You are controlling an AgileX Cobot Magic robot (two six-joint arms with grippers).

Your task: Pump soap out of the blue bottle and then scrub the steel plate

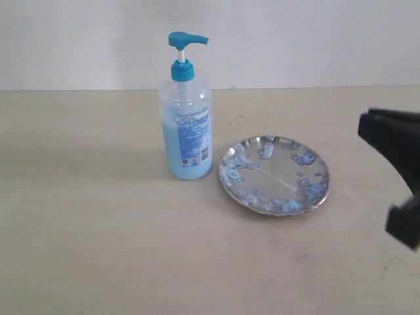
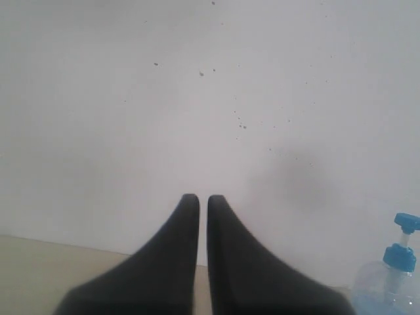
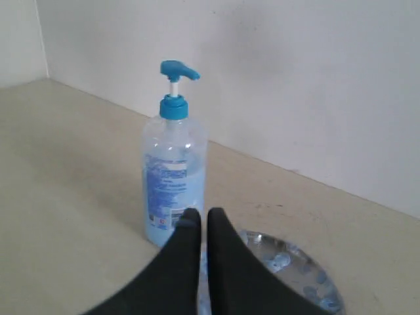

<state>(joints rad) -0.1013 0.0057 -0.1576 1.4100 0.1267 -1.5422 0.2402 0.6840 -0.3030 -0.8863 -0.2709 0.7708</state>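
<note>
The blue bottle [image 1: 187, 125] stands upright on the table, its pump head [image 1: 186, 41] up, with light blue soap [image 1: 184, 156] filling its lower part. Just to its right lies the steel plate [image 1: 282, 172], patterned with pale blue flowers. My right gripper [image 1: 392, 134] hangs at the right edge, clear of the plate. In the right wrist view it [image 3: 203, 213] is shut and holds nothing, pointing at the bottle [image 3: 174, 177] and the plate [image 3: 295, 262]. My left gripper [image 2: 203, 198] is shut and holds nothing, facing the wall, with the bottle [image 2: 394, 282] off to one side.
The beige table [image 1: 98, 230] runs back to a white wall [image 1: 295, 39]. Apart from the bottle and the plate, nothing stands on it.
</note>
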